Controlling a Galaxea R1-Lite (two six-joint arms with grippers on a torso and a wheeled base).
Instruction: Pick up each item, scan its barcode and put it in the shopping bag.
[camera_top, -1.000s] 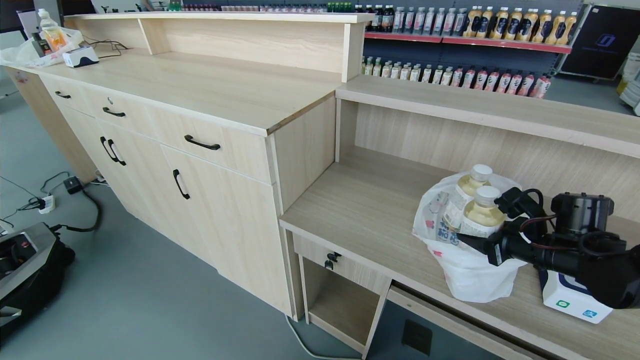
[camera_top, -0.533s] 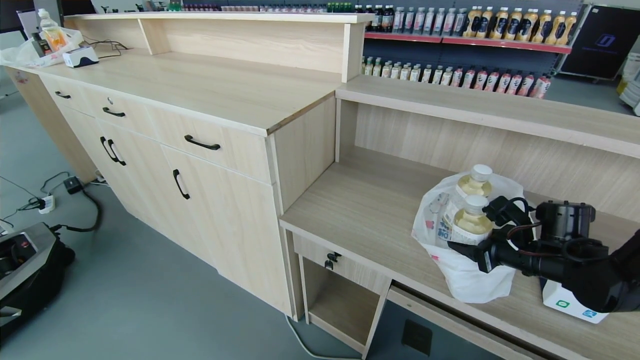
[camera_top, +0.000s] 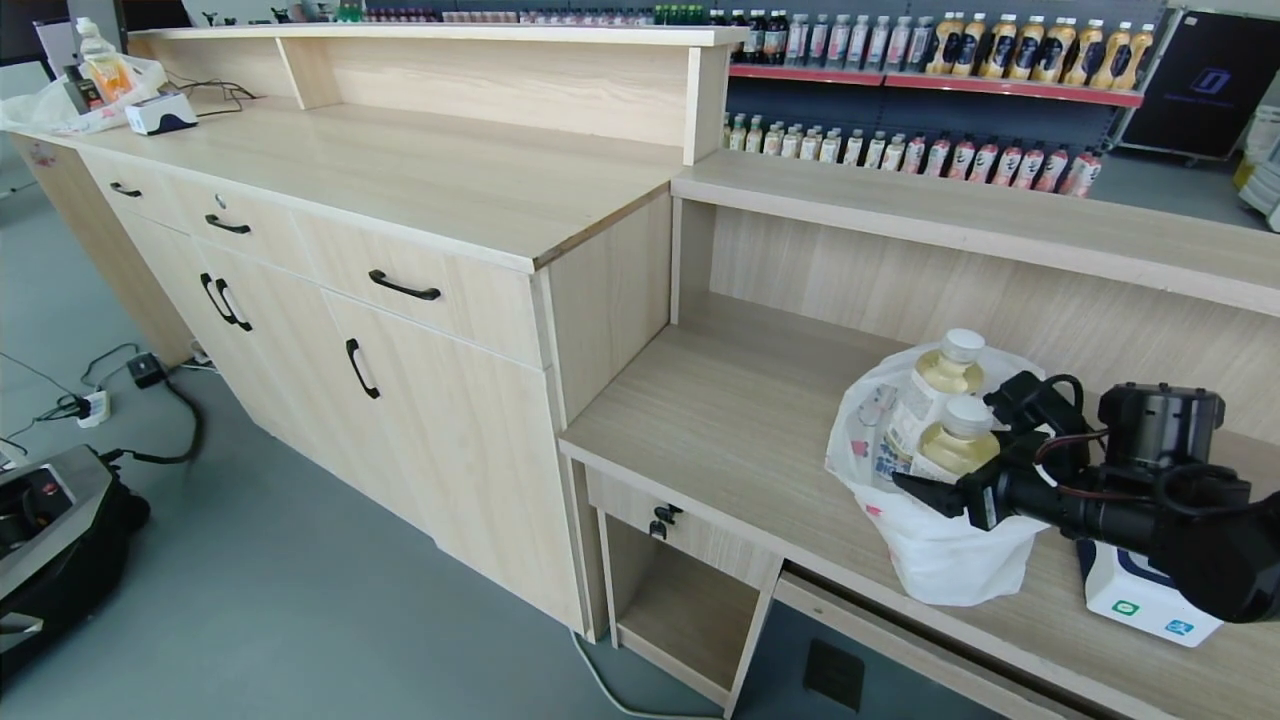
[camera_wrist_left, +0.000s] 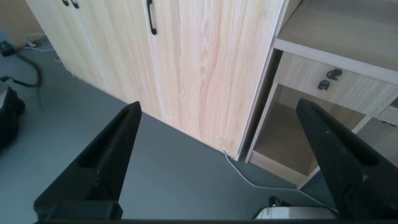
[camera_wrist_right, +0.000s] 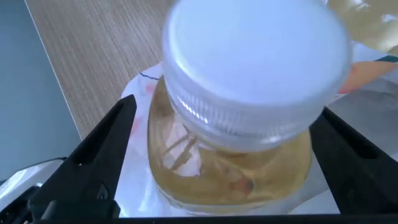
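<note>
Bags: 2, namely near bag (camera_top: 940, 560) and far bag (camera_top: 45, 112).
Bottles in near bag: 2, namely front bottle (camera_top: 955, 442) and rear bottle (camera_top: 942, 375).
Bottles in far bag: 1 seen, far bottle (camera_top: 100, 60).
Scanners: 2, namely near scanner (camera_top: 1140, 600) and far scanner (camera_top: 160, 112).
Black handles (camera_top: 405, 287) on cabinet fronts: 6.
Shelf bottles (camera_top: 900, 155): 2 long rows, too small to count.
</note>
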